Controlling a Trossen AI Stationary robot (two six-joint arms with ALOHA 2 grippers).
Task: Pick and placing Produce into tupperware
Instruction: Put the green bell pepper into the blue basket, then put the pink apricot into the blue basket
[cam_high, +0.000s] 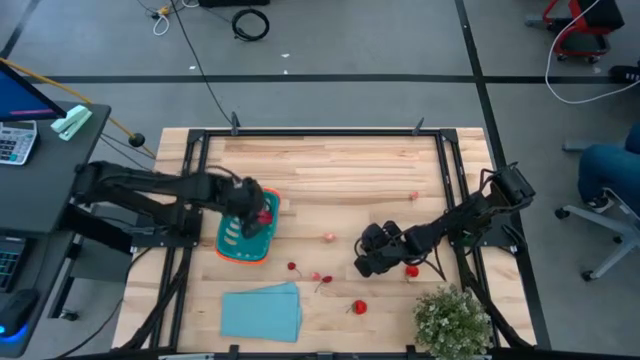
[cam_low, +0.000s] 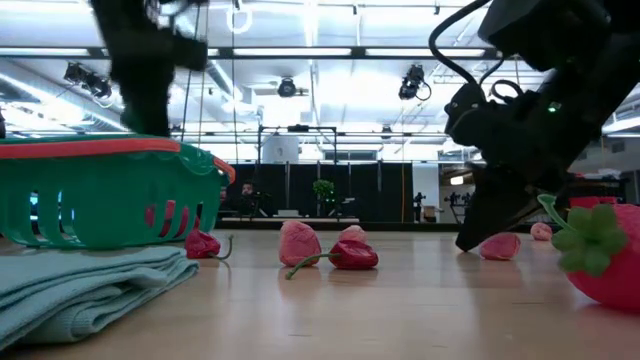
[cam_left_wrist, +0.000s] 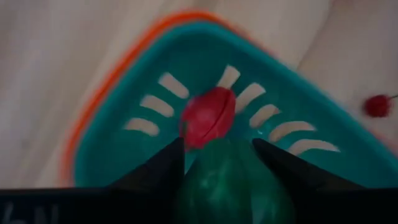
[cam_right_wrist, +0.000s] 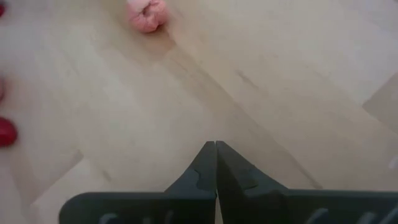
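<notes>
The teal tupperware with its orange rim (cam_high: 243, 240) stands on the table's left half and shows in the low view as a tub (cam_low: 100, 195). My left gripper (cam_high: 262, 212) is over its far right corner, holding a green produce piece (cam_left_wrist: 208, 118). My right gripper (cam_high: 368, 258) is shut with nothing between its fingers (cam_right_wrist: 216, 146), low over bare wood right of centre. Loose produce lies on the wood: a pink piece (cam_high: 328, 237), red ones (cam_high: 292, 266) (cam_high: 318, 278) (cam_high: 411, 270), a strawberry (cam_high: 359, 307) and a small pink one (cam_high: 413, 196). My left gripper pinches the produce piece between its two fingers (cam_left_wrist: 168, 162), which come from above and point down into the tub. The green piece (cam_left_wrist: 233, 183) sits between the fingers and a separate red piece lies in the tub past the tips. Whether the green piece touches the tub's floor, I cannot tell.
A folded light-blue cloth (cam_high: 262, 312) lies near the front edge, below the tub. A bushy potted plant (cam_high: 455, 320) stands at the near right corner, close to my right arm. A black frame runs along the table's edges. Bare wood fills the far middle.
</notes>
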